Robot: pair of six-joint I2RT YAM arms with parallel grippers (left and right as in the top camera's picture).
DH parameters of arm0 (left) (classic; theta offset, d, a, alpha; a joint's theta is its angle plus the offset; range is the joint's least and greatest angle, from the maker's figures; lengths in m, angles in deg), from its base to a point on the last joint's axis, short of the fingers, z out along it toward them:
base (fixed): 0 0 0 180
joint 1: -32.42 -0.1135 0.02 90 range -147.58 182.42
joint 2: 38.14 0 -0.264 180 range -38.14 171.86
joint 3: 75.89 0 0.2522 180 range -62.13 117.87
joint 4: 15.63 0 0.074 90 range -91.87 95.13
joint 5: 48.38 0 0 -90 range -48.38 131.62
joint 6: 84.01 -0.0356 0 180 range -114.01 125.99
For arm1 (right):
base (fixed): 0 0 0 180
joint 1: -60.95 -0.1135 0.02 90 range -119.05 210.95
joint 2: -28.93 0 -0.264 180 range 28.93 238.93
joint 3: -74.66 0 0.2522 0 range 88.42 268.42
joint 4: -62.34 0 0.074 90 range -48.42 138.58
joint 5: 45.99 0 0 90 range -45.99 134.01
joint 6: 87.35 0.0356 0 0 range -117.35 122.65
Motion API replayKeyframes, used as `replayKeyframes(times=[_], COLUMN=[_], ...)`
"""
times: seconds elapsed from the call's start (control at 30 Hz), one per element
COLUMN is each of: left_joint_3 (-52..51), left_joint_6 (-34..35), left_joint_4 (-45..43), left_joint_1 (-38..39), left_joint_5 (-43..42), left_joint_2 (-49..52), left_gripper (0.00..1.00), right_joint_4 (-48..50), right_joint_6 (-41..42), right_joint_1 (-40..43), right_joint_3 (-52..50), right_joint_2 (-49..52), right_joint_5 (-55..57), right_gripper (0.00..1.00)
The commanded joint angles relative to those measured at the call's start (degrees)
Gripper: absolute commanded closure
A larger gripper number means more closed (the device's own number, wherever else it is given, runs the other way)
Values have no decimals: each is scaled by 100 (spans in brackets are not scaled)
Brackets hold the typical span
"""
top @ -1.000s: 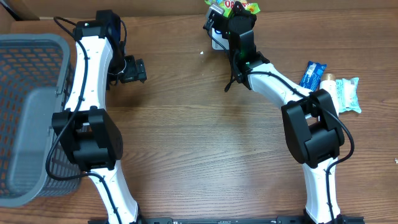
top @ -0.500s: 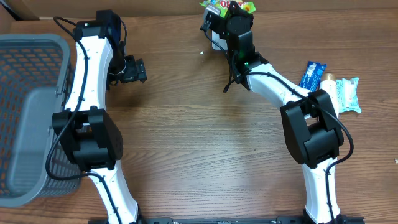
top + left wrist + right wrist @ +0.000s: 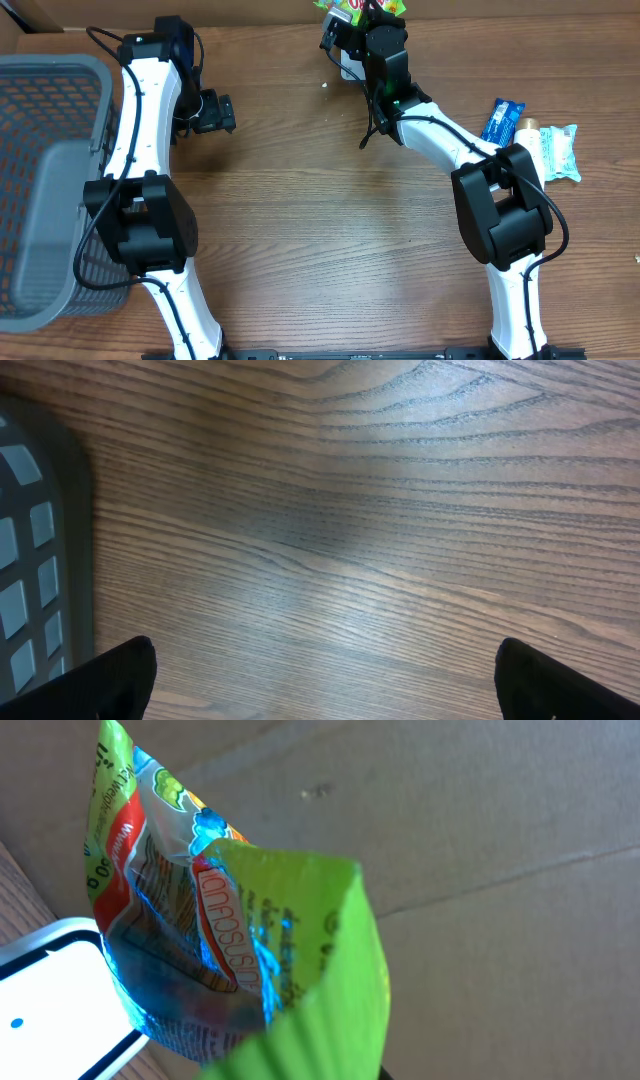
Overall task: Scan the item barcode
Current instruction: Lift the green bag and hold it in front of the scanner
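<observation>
- At the left edge of the overhead view, a grey basket (image 3: 40, 150) sat on the bench (image 3: 300, 220), probably there to take scanned goods.
- Just right of it, the left gripper (image 3: 215, 112) hovered over bare wood, fingers wide apart and empty, seemingly idle.
- At top centre, the right gripper (image 3: 375, 25) was clamped on the green snack packet (image 3: 230, 920), holding it beside a white device (image 3: 50, 990), presumably the scanner, to present its barcode.
- At right, a blue packet (image 3: 503, 120) and a teal packet (image 3: 560, 150) lay waiting.

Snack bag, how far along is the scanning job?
Done: the right claw grips the snack bag. In hand: it is held at the white scanner. Left: confirming the scan; a blue packet lies nearby, and the left claw is open.
</observation>
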Motion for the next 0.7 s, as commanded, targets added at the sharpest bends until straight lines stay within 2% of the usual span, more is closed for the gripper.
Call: replayKeyframes(times=[0.0, 0.67], left_joint_3=[11, 11], left_joint_6=[59, 59], left_joint_4=[-2, -4], left_joint_1=[74, 74], left_joint_5=[-24, -24], left_joint_2=[-136, -136], left_gripper=[0, 0], right_joint_4=[122, 732], right_joint_6=[20, 15], right_joint_1=[-57, -76], right_joint_3=[160, 160], right_joint_2=[26, 127], right_joint_5=[-103, -39], right_gripper=[96, 96])
